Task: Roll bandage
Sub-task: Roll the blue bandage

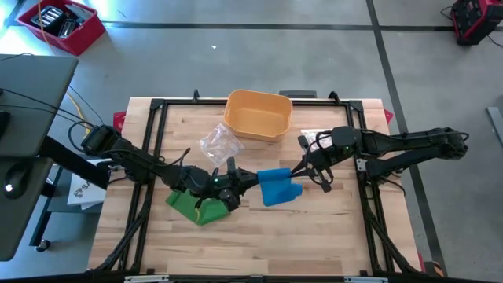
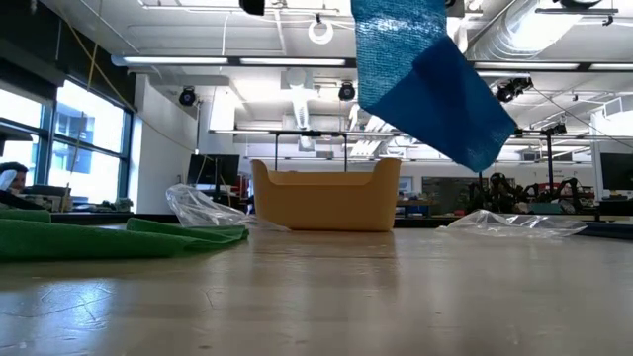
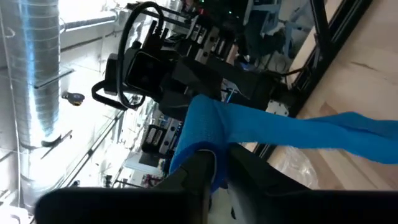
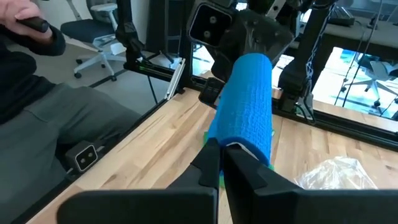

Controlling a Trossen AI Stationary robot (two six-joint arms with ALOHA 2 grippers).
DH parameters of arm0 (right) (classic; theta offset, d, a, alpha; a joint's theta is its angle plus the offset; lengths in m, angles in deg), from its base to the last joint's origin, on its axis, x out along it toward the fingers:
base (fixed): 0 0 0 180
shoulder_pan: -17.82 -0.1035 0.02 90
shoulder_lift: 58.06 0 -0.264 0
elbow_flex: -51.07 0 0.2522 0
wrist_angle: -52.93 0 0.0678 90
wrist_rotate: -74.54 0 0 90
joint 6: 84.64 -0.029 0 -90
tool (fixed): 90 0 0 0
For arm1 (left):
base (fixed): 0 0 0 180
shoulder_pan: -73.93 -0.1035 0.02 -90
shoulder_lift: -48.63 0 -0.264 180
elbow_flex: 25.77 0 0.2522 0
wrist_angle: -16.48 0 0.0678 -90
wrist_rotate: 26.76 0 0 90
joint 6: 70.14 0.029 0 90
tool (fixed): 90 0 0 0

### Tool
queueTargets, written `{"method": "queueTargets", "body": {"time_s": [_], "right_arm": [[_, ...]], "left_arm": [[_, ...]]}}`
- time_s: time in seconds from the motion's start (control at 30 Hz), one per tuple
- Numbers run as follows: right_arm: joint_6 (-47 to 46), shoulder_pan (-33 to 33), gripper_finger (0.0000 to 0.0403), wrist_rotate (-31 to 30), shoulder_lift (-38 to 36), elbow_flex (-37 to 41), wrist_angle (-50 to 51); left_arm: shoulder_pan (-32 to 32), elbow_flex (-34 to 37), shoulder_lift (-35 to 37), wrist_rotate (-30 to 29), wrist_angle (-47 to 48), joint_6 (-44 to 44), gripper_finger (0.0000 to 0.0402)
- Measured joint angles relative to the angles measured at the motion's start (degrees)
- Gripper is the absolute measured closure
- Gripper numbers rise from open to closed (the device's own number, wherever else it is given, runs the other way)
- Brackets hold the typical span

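The blue bandage (image 1: 275, 187) is held above the middle of the table between my two grippers; in the low view it hangs (image 2: 425, 79) clear of the wood. My left gripper (image 1: 244, 182) (image 3: 219, 158) comes in level from the table's left and is shut on one end. My right gripper (image 1: 297, 170) (image 4: 221, 149) comes from the table's right, slanting slightly down, and is shut on the other end. In the right wrist view the bandage (image 4: 245, 106) runs away from the fingers as a rounded, partly rolled band toward the left gripper. My left gripper pinches the bandage's left end (image 3: 198, 134) between its two fingers, coming level from the table's left. The cloth is rolled up at the fingers and runs off as a slack band (image 3: 329, 134), clear of the table. My right gripper pinches the bandage's right end (image 4: 244, 142) between its two fingers, from the table's right, fingers along the band. The bandage is lifted clear; a folded part (image 2: 465, 129) sags below the hold.
A green cloth (image 1: 192, 206) lies on the table under the left arm. An orange bin (image 1: 258, 115) stands at the far middle, with clear plastic bags (image 1: 218, 141) (image 1: 316, 138) on either side. A seated person (image 4: 37, 81) shows beyond the table's edge.
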Motion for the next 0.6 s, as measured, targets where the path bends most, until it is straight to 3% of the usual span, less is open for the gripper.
{"method": "queueTargets", "body": {"time_s": [0.2, 0.5, 0.6], "right_arm": [[-1.7, 0.4, 0.0374, -7.3, -0.1, 0.0, -1.7], [-4.3, 1.0, 0.024, -7.8, 0.0, -2.6, 1.9], [-3.6, 0.1, 0.0213, -11.7, 0.0, -3.9, 3.5]], "left_arm": [[0.2, 0.0, 0.0, -5.3, -0.3, 2.9, 0.0394], [1.8, 0.0, -0.1, -16.0, -0.5, 14.2, 0.0389], [2.0, 0.0, -0.1, -19.9, -0.5, 17.2, 0.0389]]}}
